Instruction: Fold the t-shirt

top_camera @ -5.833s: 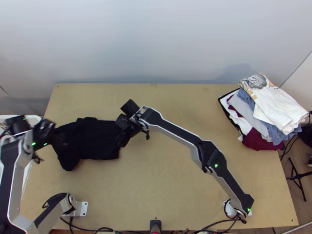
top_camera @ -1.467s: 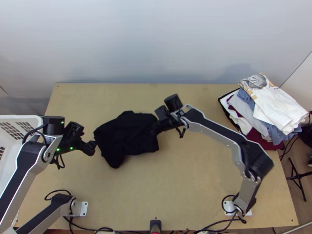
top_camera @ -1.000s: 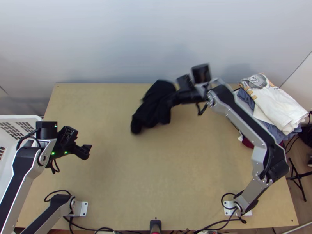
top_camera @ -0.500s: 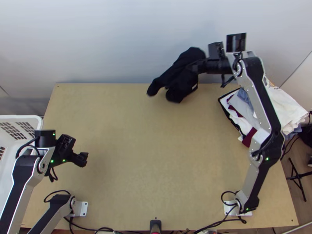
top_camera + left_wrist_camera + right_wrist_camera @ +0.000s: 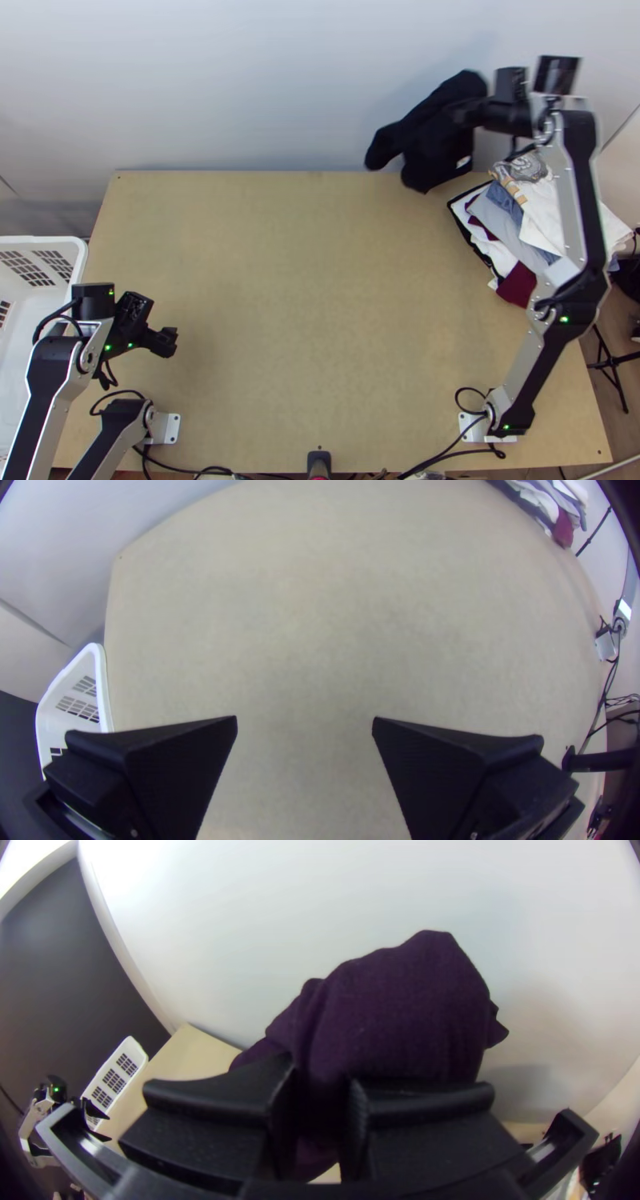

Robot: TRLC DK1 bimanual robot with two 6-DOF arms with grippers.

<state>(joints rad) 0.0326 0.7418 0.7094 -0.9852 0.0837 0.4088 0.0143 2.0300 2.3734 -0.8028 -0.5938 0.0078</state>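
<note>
The largest element is the pale wall point(image 5: 240, 80), which rises behind the work surface, on the far side of the left gripper point(image 5: 170, 342) and close to the right gripper point(image 5: 462, 114). Next is the light wooden table point(image 5: 304, 320): its flat top extends beneath the left gripper, and its straight far edge runs nearer the robot than the right gripper's position in the top view. The brown floor point(image 5: 624, 432) lies outside the table's right edge, to the right of both grippers. A stack of folded garments point(image 5: 496, 232), in white, grey-blue and maroon, sits at the table's far right corner, to the right of the right gripper and on its near side. A white perforated laundry basket point(image 5: 48, 239) stands at the table's left edge, to the left of the left gripper. The black t-shirt point(image 5: 436, 148) hangs bunched from the right gripper, raised by the wall at the table's far edge; the right gripper's fingers point(image 5: 207, 1120) are clamped on a gathered portion. The left gripper is unloaded, its fingers point(image 5: 180, 767) spread wide above the tabletop. A black tripod point(image 5: 612, 360) stands on the floor, to the right of the right gripper and nearer the robot. The smallest item, a white tag point(image 5: 463, 162), shows on the cloth below the right gripper.
</note>
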